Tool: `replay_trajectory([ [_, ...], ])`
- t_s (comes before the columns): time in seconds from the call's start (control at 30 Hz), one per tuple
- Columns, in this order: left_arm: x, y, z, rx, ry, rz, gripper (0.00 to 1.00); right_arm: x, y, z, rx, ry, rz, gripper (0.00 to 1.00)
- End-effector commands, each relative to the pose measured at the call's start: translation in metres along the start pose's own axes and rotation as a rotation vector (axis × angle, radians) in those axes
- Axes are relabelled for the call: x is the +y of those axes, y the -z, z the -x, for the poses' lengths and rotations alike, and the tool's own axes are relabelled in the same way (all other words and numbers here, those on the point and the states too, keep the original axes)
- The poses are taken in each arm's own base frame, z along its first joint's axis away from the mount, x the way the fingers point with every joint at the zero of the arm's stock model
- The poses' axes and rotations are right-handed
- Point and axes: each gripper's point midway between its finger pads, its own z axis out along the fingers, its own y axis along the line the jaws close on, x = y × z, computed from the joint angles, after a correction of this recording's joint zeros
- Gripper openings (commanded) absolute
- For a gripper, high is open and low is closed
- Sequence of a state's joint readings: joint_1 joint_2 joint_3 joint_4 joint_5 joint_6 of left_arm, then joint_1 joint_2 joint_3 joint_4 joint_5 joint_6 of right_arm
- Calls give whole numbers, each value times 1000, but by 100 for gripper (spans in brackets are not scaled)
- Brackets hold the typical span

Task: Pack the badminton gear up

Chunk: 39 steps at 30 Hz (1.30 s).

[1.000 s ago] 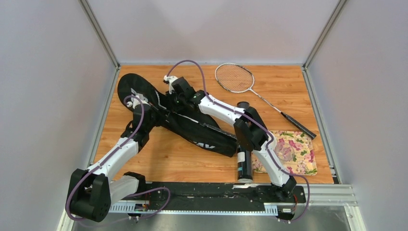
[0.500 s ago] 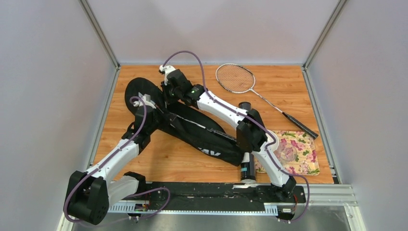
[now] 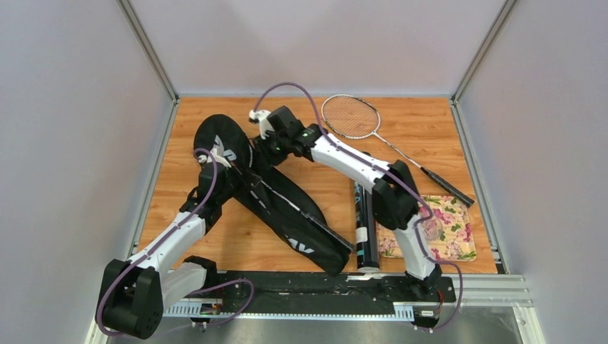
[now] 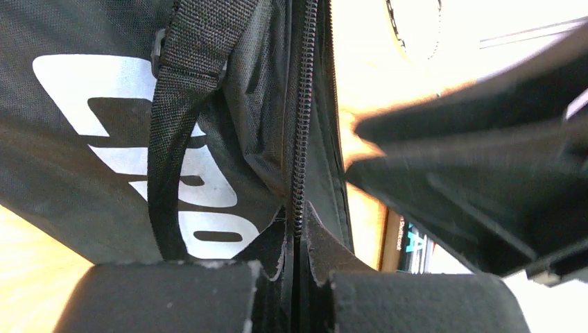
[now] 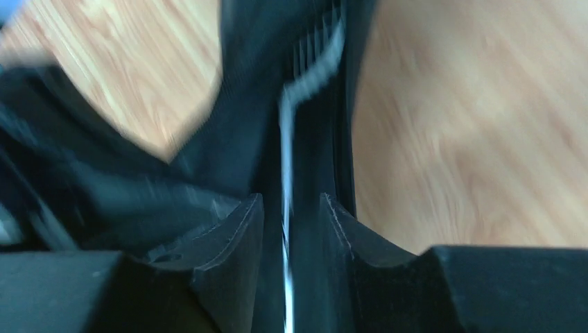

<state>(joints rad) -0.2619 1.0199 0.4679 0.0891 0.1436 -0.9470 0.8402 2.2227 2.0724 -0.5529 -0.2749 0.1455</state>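
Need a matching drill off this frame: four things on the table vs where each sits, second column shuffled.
Things
1. racket bag
2. racket
3. tube
4. flowered tray

Places
A. near right corner
B. far side, right of middle, outside the bag
C. slanting across left of centre, its zipper edge pinched by the left gripper
D. lying lengthwise beside the tray's left edge

Pairs: 1-C, 2-B, 3-D, 4-A
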Motion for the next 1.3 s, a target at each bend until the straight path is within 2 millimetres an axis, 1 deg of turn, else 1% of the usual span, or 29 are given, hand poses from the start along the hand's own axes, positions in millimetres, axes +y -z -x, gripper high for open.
replay_trajectory([
  [0.0,-17,5,24,-90,-47,-61,0,1,99,-29,61,48,-7,41],
  [0.03,-17,4,26,-95,-43,-58,0,0,106,-38,65,33,-9,45],
  [0.07,-17,3,24,-87,-34,-59,0,0,117,-38,46,27,-11,48],
  [0.1,-19,3,26,-93,-35,-68,0,1,125,-44,47,27,-6,50],
  [0.13,-20,3,27,-94,-36,-71,0,4,135,-58,62,40,2,51],
  [0.2,-22,1,28,-98,-41,-74,0,7,141,-77,97,38,34,52],
  [0.27,-24,1,29,-96,-49,-83,0,13,144,-110,183,26,92,50],
  [0.33,-25,2,30,-98,-52,-85,0,17,145,-130,237,29,136,46],
  [0.37,-25,2,31,-102,-53,-86,0,15,144,-146,254,27,138,45],
  [0.43,-26,1,32,-103,-51,-85,0,12,143,-157,249,42,138,45],
  [0.57,-26,0,32,-97,-52,-82,0,-4,136,-182,256,80,81,46],
  [0.63,-26,0,32,-97,-52,-82,0,-6,134,-188,265,84,79,47],
  [0.73,-25,-1,31,-93,-47,-78,0,-2,129,-201,300,72,108,45],
  [0.77,-26,-1,31,-91,-46,-79,0,1,125,-202,294,83,107,46],
  [0.83,-27,-1,32,-92,-43,-84,0,1,118,-211,315,83,105,47],
  [0.9,-28,-2,32,-90,-39,-88,0,-1,112,-212,312,91,88,53],
  [0.93,-29,-2,32,-88,-38,-92,0,-2,107,-216,322,100,82,53],
  [0.97,-30,-3,31,-85,-37,-94,0,-6,103,-214,305,113,57,53],
  [1.03,-30,-3,32,-85,-29,-96,0,-10,96,-216,307,140,28,52],
  [1.13,-32,-3,32,-85,-33,-100,0,-16,91,-220,319,175,-23,52],
  [1.2,-33,-3,35,-94,-35,-99,0,-17,90,-219,317,189,-32,45],
  [1.23,-34,-3,36,-100,-36,-101,0,-19,90,-213,307,197,-63,41],
  [1.27,-35,-3,38,-106,-36,-104,0,-21,91,-203,289,198,-90,31],
])
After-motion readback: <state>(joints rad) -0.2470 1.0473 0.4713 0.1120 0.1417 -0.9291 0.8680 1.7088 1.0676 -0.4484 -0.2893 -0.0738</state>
